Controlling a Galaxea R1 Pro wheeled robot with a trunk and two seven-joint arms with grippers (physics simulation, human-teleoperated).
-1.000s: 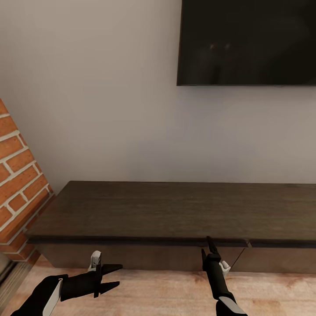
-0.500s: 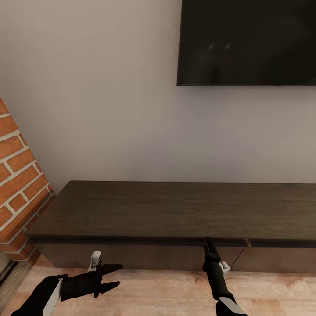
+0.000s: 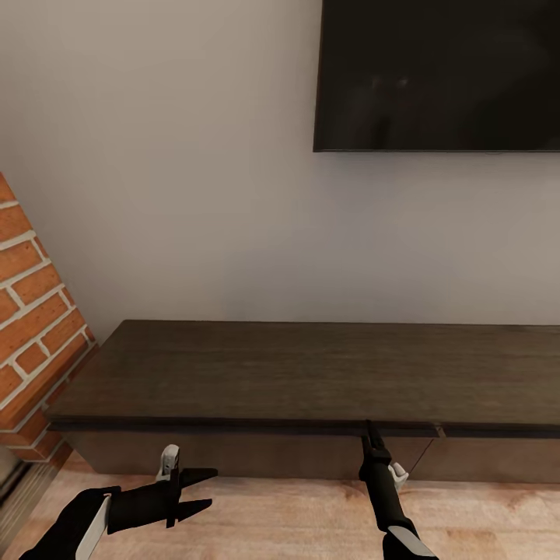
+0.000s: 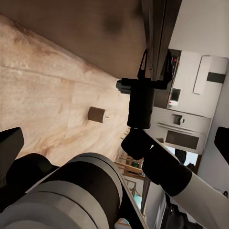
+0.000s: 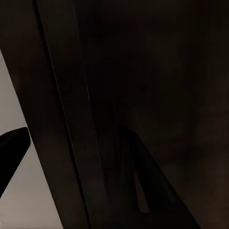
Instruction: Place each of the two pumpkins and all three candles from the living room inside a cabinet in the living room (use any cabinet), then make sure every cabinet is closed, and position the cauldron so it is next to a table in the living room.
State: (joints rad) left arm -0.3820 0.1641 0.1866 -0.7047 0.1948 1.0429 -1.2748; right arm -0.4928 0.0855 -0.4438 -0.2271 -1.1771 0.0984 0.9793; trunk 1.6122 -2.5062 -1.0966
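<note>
Cabinet long axis runs along wall, under TV. Right gripper at its front top lip, fingers slightly apart, nearer arm. Left gripper spread, empty, off front. Candle on floor.

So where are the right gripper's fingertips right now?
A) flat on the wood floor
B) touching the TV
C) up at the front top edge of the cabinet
C: in the head view the right gripper reaches up to the dark cabinet's front lip.
</note>
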